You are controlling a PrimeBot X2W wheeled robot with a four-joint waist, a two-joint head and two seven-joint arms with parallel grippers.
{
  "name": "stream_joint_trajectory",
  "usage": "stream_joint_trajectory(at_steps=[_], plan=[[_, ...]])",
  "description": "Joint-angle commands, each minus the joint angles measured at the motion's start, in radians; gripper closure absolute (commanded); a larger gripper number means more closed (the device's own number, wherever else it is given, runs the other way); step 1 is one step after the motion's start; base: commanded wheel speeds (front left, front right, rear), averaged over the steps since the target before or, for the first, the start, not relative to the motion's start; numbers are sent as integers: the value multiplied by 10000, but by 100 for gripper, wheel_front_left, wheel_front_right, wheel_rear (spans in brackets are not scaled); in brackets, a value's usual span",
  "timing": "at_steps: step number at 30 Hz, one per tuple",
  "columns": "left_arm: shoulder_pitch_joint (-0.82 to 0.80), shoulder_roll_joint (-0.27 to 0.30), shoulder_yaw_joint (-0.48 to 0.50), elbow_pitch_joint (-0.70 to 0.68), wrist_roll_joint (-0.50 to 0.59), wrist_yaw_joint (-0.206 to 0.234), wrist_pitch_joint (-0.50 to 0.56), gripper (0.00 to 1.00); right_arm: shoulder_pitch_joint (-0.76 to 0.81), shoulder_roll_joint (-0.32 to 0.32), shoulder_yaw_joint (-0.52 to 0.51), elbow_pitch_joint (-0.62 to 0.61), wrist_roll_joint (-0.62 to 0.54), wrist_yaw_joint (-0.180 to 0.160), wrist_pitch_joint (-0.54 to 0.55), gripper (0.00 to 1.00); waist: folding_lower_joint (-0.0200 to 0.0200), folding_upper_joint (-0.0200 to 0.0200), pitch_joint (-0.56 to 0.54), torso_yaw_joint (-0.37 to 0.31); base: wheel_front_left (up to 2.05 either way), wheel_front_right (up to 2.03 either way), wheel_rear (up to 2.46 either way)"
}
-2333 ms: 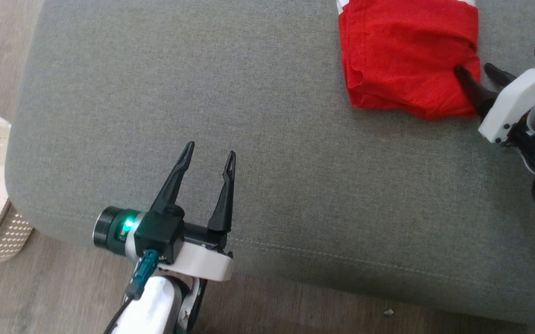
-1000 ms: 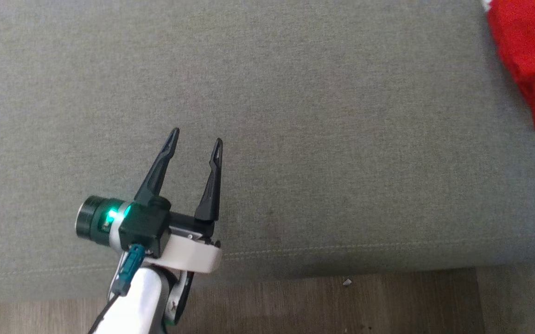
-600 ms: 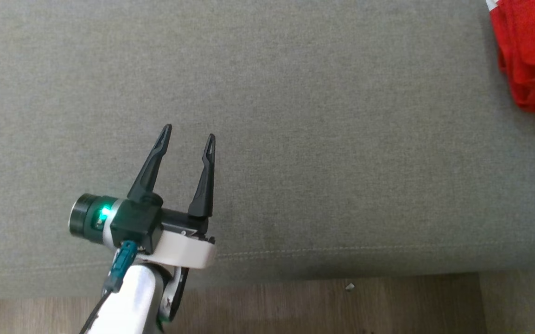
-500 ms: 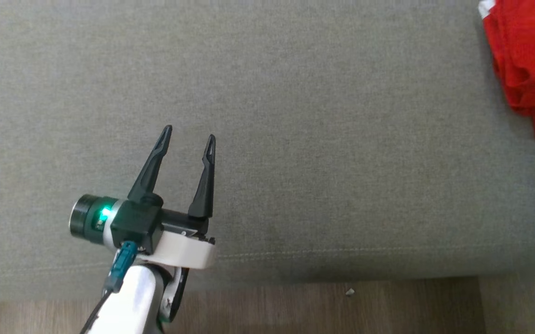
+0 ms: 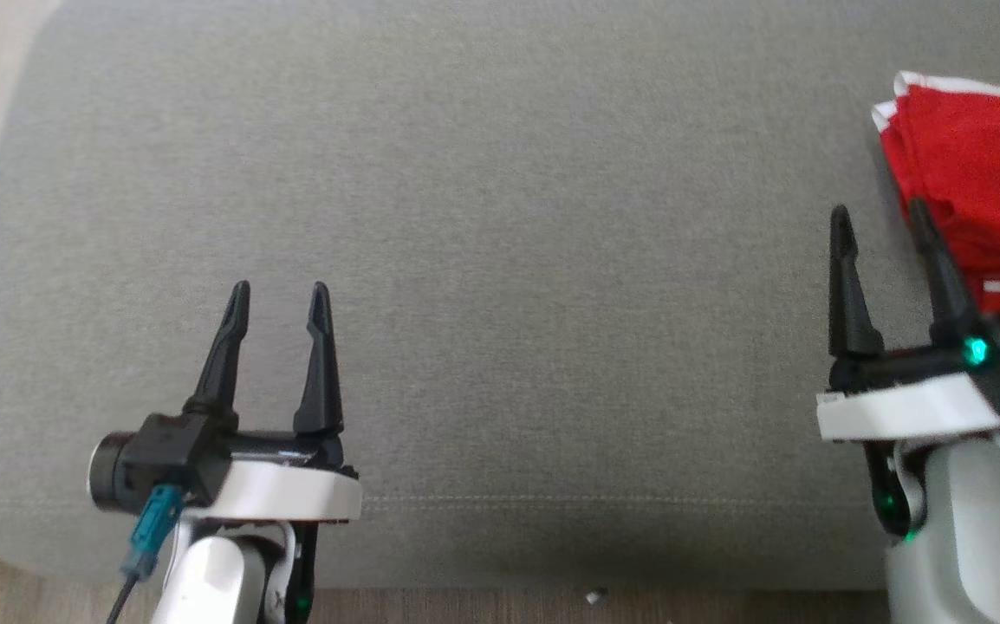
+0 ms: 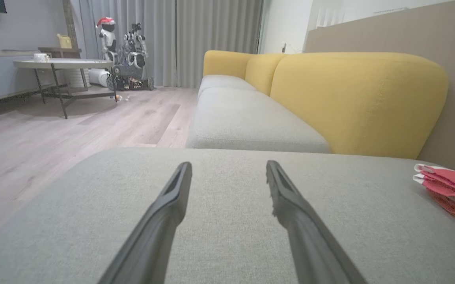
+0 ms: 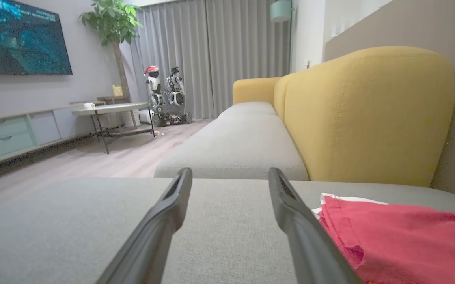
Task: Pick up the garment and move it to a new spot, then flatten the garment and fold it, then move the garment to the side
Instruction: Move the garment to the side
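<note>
A wide grey cushion [image 5: 500, 217] takes up nearly all of my head view, its front seam running across the bottom with a strip of wooden floor [image 5: 465, 607] below. Its left end rounds off at the upper left, and in the right wrist view its far side meets a yellow sofa back [image 7: 369, 114]. The middle and left of the cushion lie bare, so I have plenty of open room there. The red garment [image 5: 977, 191] lies on the cushion at the far right. It is folded into a layered stack with white trim along its far edge and a white stripe near its front. It runs off the right edge of the head view, so I cannot tell its full length or long axis. From my right hand [image 5: 878, 212] it lies to the right and slightly ahead, just beside the outer finger; I cannot tell whether finger and cloth touch. That hand is spread with nothing between its fingers, pointing toward the sofa back. My left hand [image 5: 280, 288] is also spread and empty, over the front left of the cushion and well apart from the garment, so the right arm is clearly nearer. I judge the fold done and the garment set aside. Any further nudge would go rightward, where the cushion's edge is out of sight. A small pale crumb [image 5: 592, 596] sits on the floor by the front edge.
</note>
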Motion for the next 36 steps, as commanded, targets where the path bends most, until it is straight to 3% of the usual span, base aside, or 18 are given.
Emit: stream_joint_trajectory(at_steps=[1, 5, 12, 20, 36], plan=[[-82, -15, 421, -511, -48, 63, -53, 0, 96, 228, 41, -737, 210, 33, -104, 0, 0, -1, -263, 242, 0, 0, 0], [215, -19, 485, -661, -112, -28, -53, 0, 1029, 547, -258, -1566, 267, 33, -110, 0, 0, -1, -541, 349, 0, 0, 0], [935, -20, 529, -388, 22, -595, -53, 0, 2179, 620, 113, -1316, 413, 33, -112, 0, 0, -1, -1190, 313, 0, 0, 0], [1554, -21, 639, 80, 402, -596, -53, 0, 2756, 624, 289, -1051, 612, 33, -113, 0, 0, -1, -1900, 142, 0, 0, 0], [1745, -22, 650, 366, 569, -590, -53, 0, 2984, 625, 391, -1081, 642, 33, -114, 0, 0, -1, -2174, 143, 0, 0, 0]])
